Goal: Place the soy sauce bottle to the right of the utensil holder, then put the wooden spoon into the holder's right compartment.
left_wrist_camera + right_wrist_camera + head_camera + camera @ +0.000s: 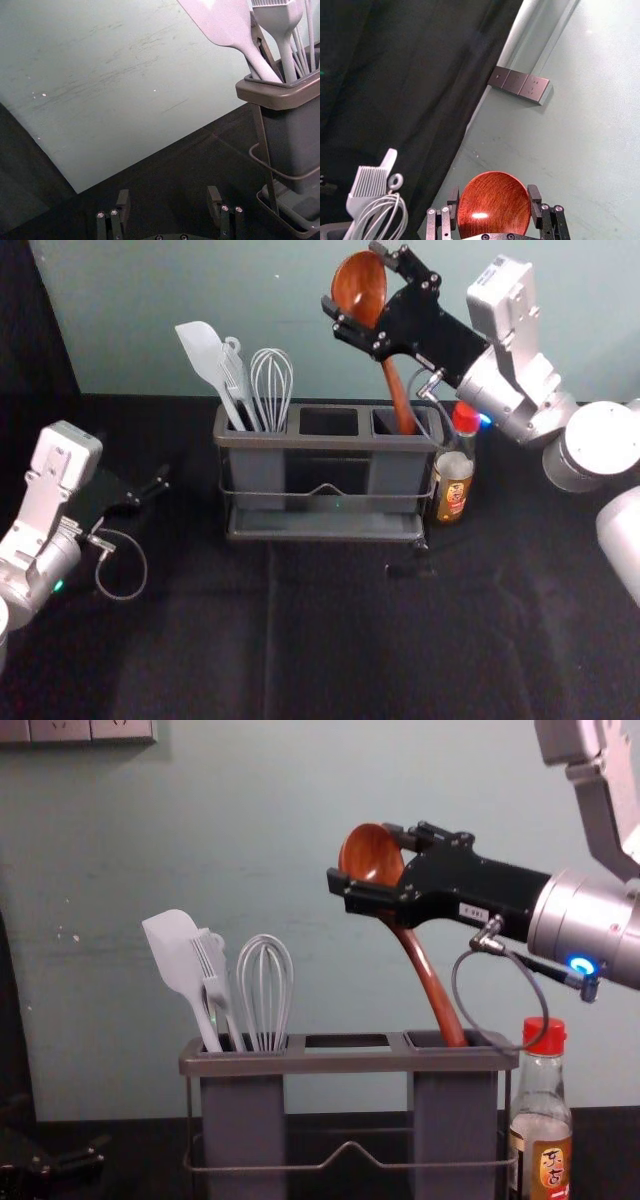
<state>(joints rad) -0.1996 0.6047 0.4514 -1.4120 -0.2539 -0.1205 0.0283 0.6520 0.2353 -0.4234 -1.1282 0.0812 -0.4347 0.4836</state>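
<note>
Here we are with the utensil holder (325,441) at twelve o'clock, our right gripper (352,278) above it toward one, fingers clasping the wooden spoon (361,288), handle down in the right compartment (455,1120), our left gripper (160,482) at nine, fingers parted, and the soy sauce bottle (455,478) beside the holder at three.

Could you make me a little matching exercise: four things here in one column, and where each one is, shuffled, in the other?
1. Bottle
2. Wooden spoon
3. Whisk
4. Left claw

A. In the holder's left compartment
B. Open, left of the holder
C. Right of the holder
D. Handle in the right compartment

Right pairs: 1-C, 2-D, 3-A, 4-B
</note>
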